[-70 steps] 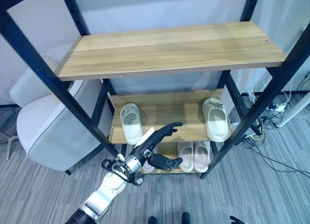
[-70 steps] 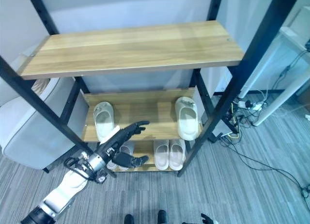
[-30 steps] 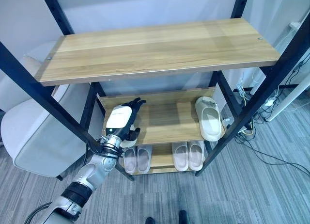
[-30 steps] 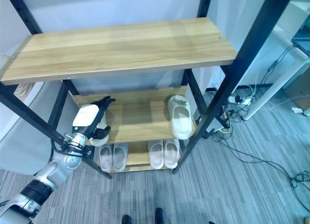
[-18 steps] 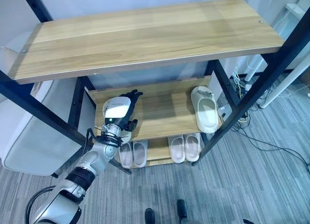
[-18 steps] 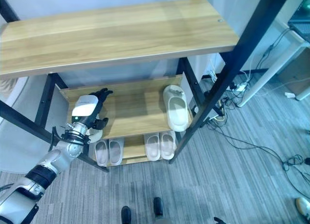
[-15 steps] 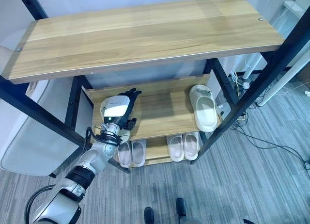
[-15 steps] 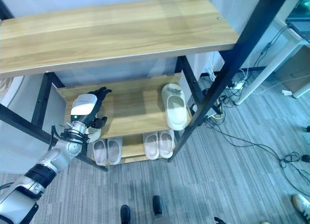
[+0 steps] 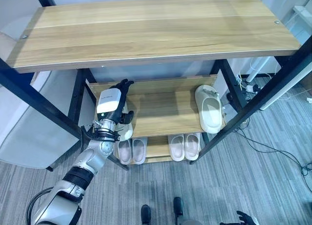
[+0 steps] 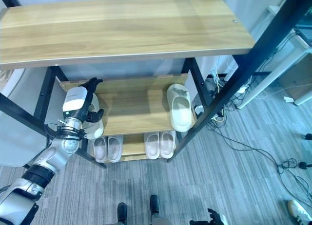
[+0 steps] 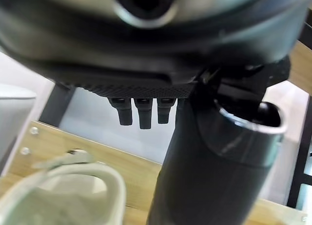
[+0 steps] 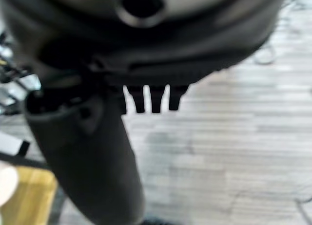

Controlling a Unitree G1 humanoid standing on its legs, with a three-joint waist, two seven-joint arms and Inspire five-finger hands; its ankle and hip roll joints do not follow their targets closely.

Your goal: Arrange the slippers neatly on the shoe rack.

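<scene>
On the shoe rack (image 9: 161, 32), two pairs sit tidy on the bottom shelf. I have my left hand (image 9: 111, 104), fingers straight, over the left slipper (image 10: 93, 125) on the middle shelf; its mate (image 9: 210, 109) lies far right, so pairing remains.

Left slipper (image 9: 125, 131): pale cream, middle shelf's left end, mostly hidden.
Right slipper (image 9: 211, 113): pale cream, upright, toe backward, middle shelf's right end.
Shoe rack (image 9: 161, 37): black frame, wooden shelves.
Bottom-shelf slippers (image 9: 184, 146): two neat pairs.
</scene>
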